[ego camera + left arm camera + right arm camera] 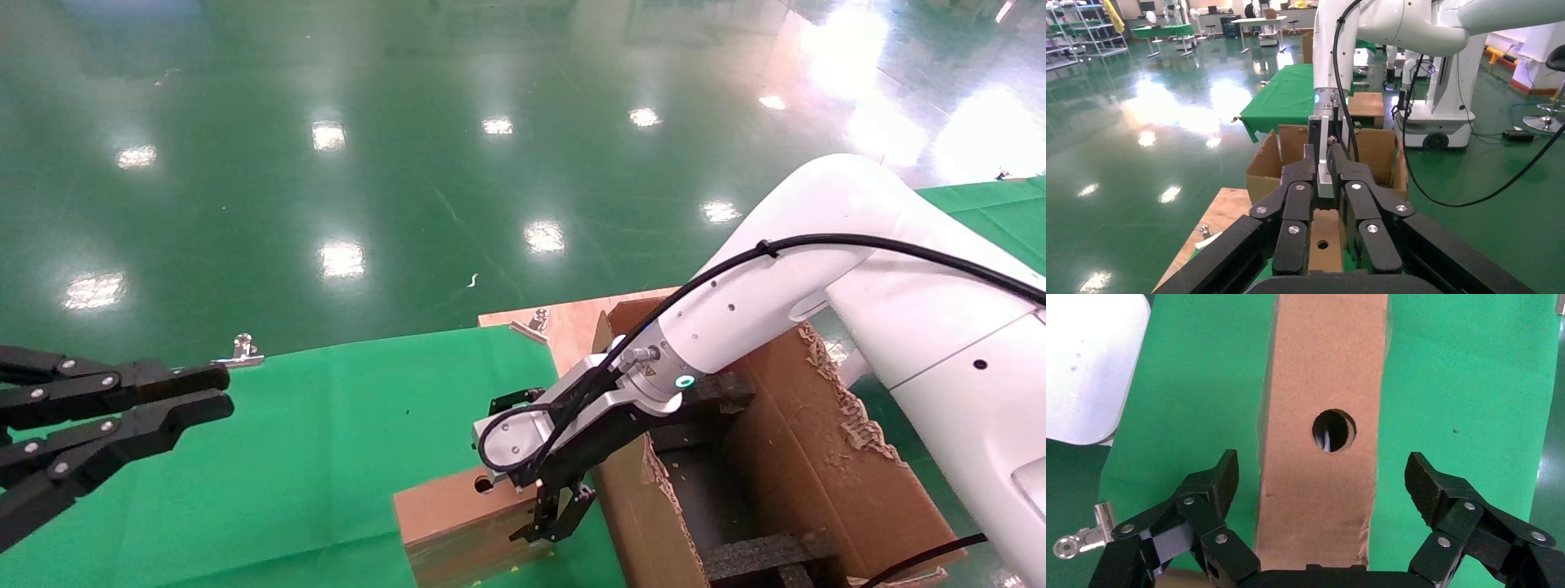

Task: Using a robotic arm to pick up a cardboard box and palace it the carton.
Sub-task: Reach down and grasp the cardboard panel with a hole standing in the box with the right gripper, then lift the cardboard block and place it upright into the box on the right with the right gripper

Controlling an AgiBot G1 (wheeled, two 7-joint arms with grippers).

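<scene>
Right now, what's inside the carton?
Black foam inserts line the carton at its near end and floor. The right gripper and its arm cover the far end.

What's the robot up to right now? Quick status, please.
Right gripper open, straddling the small box, not yet gripping. Left gripper parked over the green cloth. Carton open beside the box; nothing blocking.

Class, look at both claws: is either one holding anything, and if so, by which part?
Nothing is held. The right claw is open, straddling the cardboard box without gripping it. The left claw hangs off to the side with nothing between its fingers.
</scene>
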